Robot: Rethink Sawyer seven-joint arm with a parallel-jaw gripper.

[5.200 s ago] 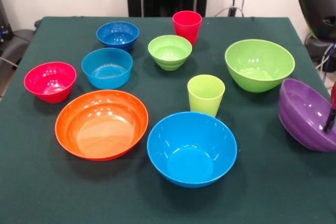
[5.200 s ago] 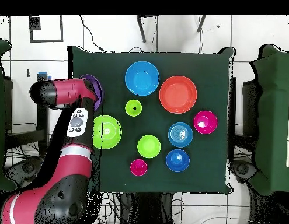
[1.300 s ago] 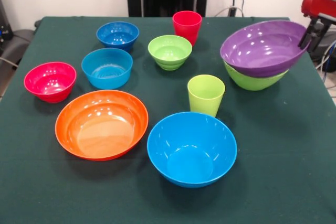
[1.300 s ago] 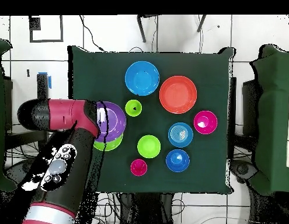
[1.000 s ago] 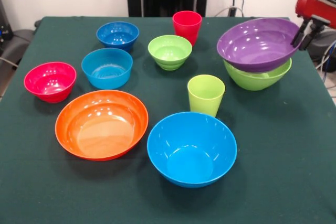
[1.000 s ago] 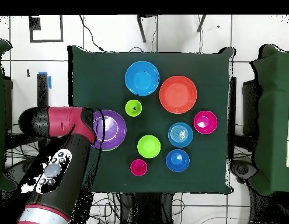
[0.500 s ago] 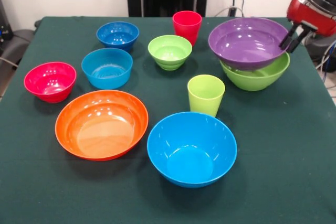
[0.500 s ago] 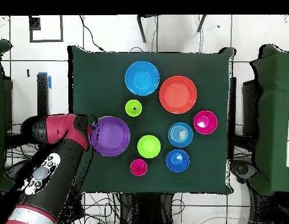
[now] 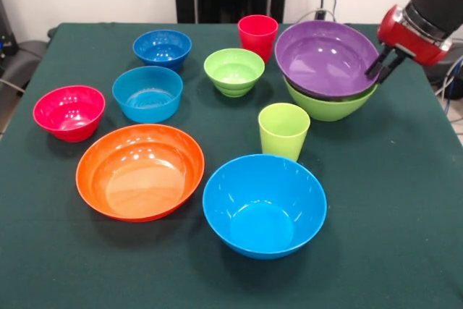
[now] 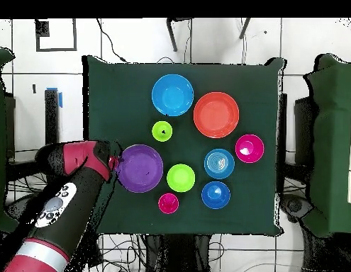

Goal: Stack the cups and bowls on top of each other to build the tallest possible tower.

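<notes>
The fingers pinch the rim of the purple bowl, which sits tilted in the large lime-green bowl on the bench. Both bowls lie ahead of the fingers, rim upward, so letting go should, I judge, settle the purple one level.

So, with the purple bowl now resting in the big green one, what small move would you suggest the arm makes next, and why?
Probably open the hand and lift it clear. The purple bowl sits nested in the large lime-green bowl, slightly tilted, with the hand at its rim, apparently pinching it. Letting go should let it settle; the red cup beside it looks like the natural next piece.
</notes>
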